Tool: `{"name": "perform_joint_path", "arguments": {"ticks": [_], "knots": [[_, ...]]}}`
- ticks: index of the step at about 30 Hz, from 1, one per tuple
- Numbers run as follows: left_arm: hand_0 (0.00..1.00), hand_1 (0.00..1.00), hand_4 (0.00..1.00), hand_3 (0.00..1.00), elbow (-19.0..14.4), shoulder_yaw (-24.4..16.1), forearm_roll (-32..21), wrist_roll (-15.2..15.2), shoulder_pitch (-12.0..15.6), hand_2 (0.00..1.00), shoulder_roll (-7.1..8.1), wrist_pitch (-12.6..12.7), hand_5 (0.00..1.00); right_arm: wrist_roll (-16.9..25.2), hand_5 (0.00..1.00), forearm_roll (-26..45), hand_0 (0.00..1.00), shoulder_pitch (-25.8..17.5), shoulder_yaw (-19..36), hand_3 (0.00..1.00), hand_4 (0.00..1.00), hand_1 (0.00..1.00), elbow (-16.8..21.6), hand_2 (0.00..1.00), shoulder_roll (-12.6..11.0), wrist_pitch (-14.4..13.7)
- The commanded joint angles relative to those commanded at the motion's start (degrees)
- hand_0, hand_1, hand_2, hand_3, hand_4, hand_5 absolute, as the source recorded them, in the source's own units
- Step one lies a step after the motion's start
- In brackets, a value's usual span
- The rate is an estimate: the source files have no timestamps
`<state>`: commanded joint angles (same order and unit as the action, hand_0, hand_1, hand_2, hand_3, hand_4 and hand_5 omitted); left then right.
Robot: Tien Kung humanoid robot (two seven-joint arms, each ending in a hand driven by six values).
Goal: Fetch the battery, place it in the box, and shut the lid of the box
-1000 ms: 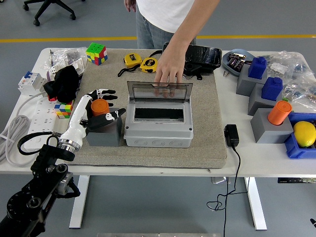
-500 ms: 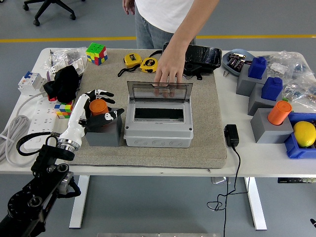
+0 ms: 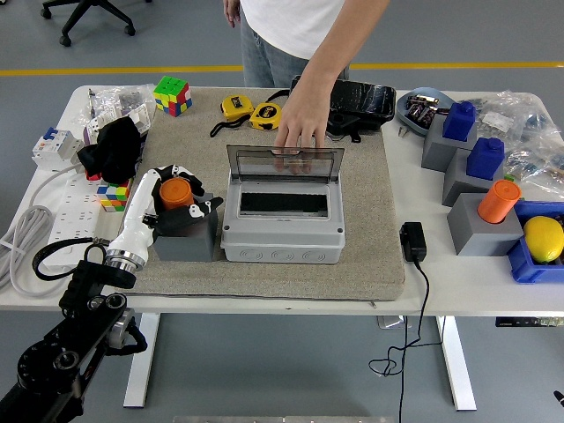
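Left robot hand curled round orange cylindrical battery atop grey block, grey plastic box at 3 o'clock, clear lid upright, person's hand steadying lid.

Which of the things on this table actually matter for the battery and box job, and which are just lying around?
Part of the job:
- orange battery on its grey stand
- left robot hand, closing around the battery
- grey box
- its clear lid, held up by a person's hand

Lying about:
- Rubik's cube
- yellow tape measures
- lemon
- blue blocks
- power adapter
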<state>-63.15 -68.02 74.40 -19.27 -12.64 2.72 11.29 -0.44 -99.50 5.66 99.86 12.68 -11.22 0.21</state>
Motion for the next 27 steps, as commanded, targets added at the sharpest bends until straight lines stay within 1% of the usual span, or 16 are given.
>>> {"name": "perform_joint_path", "arguments": {"ticks": [3, 4, 9, 10, 15, 16, 21, 22, 27], "knots": [[0.265, 0.375, 0.998, 0.310, 0.03, 0.05, -0.20, -0.17, -0.02, 0.333, 0.01, 0.38, 0.058, -0.01, 0.998, 0.09, 0.811, -0.04, -0.14, 0.800, 0.998, 0.748, 0.02, 0.744, -0.02, 0.00], [0.237, 0.297, 0.998, 0.248, 0.06, 0.06, -0.27, -0.20, -0.04, 0.272, 0.00, 0.41, 0.068, -0.01, 0.998, 0.09, 0.810, -0.04, -0.14, 0.800, 0.998, 0.749, 0.01, 0.744, -0.02, 0.00], [0.237, 0.297, 0.998, 0.248, 0.17, 0.07, -0.70, -0.39, -0.25, 0.272, -0.10, 0.86, 0.068, -0.02, 0.998, 0.17, 0.810, -0.04, -0.28, 0.800, 0.998, 0.749, 0.02, 0.744, 0.02, 0.04], [0.204, 0.238, 0.998, 0.217, 0.22, 0.14, -0.84, -0.44, -0.31, 0.223, -0.13, 0.96, 0.077, -0.01, 0.998, 0.14, 0.810, -0.03, -0.23, 0.800, 0.998, 0.749, 0.01, 0.744, 0.04, 0.03], [0.204, 0.238, 0.998, 0.217, 0.31, 0.34, -1.22, -0.53, -0.52, 0.223, -0.17, 1.60, 0.077, 0.00, 0.998, 0.12, 0.810, 0.02, -0.12, 0.800, 0.998, 0.749, 0.02, 0.744, 0.05, 0.03], [0.174, 0.201, 0.998, 0.189, 0.28, 0.35, -1.27, -0.56, -0.55, 0.192, -0.20, 1.83, 0.077, 0.00, 0.998, 0.12, 0.810, 0.02, -0.12, 0.799, 0.998, 0.748, 0.02, 0.744, 0.04, 0.03], [0.174, 0.201, 0.998, 0.189, 0.36, 0.24, -1.14, -0.57, -0.53, 0.192, -0.26, 2.68, 0.077, -0.01, 0.998, -0.06, 0.810, -0.05, 0.09, 0.799, 0.998, 0.748, 0.01, 0.744, 0.03, 0.03], [0.146, 0.158, 0.998, 0.164, 0.43, 0.22, -1.22, -0.63, -0.49, 0.167, -0.30, 2.80, 0.070, -0.01, 0.998, -0.03, 0.810, -0.06, 0.09, 0.799, 0.998, 0.748, 0.02, 0.743, 0.02, 0.03], [0.146, 0.158, 0.998, 0.164, 0.73, 0.23, -1.66, -1.01, -0.49, 0.167, -0.40, 3.50, 0.070, -0.02, 0.998, -0.06, 0.810, 0.01, 0.19, 0.799, 0.998, 0.748, 0.03, 0.743, 0.09, 0.04]]}}
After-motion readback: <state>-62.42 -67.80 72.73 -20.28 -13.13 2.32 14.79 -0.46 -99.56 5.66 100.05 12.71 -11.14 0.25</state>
